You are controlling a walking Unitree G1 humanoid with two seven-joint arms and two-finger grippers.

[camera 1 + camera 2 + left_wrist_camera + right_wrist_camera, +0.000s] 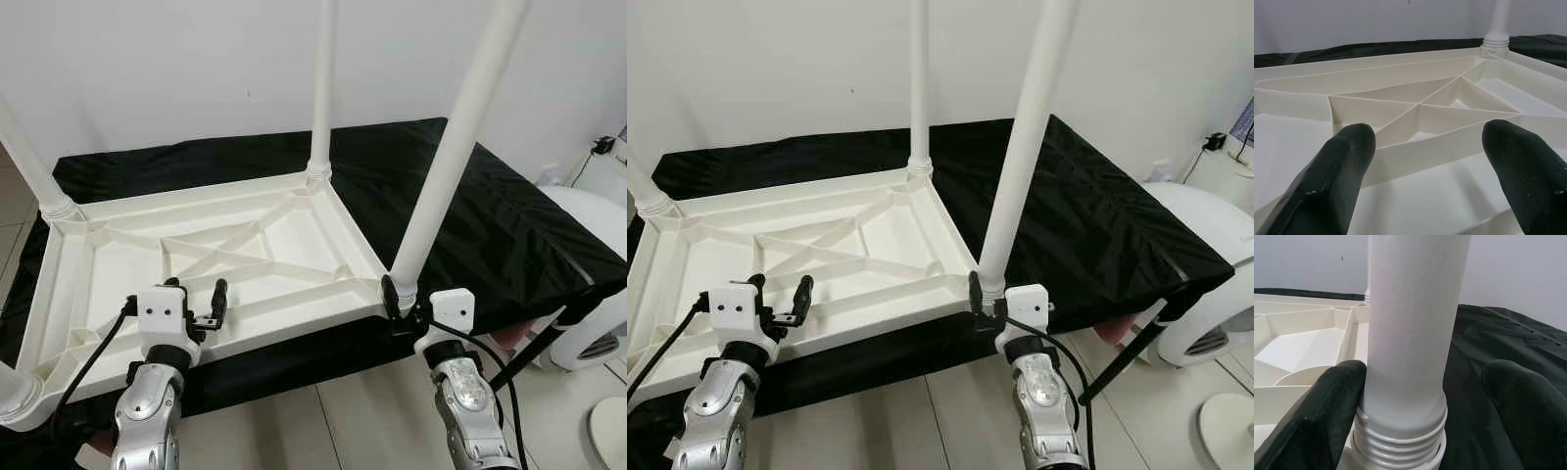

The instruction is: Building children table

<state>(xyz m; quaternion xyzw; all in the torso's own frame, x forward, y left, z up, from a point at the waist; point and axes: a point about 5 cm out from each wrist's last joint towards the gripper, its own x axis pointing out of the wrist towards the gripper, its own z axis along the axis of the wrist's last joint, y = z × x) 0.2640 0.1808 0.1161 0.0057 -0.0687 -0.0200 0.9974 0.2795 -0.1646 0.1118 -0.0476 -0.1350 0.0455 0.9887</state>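
Right end effector [982,294] spread around the near leg [1019,157] at its threaded base, one finger touching. Left end effector [196,299] spread over the upturned tabletop [211,259]. Risk, likely: cross-threading or tilting the leg if twisted off-axis, with the tabletop sliding on the black-covered bench [490,215].

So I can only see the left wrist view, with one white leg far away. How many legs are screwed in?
Observer: Three stand up clearly: the far-left leg, the far-right leg and the near-right leg.
Child: What's my other arm doing?
Observer: The right gripper has its fingers either side of the near-right leg's threaded base, one touching and one apart.
Child: What's underneath everything?
Observer: A black cloth.
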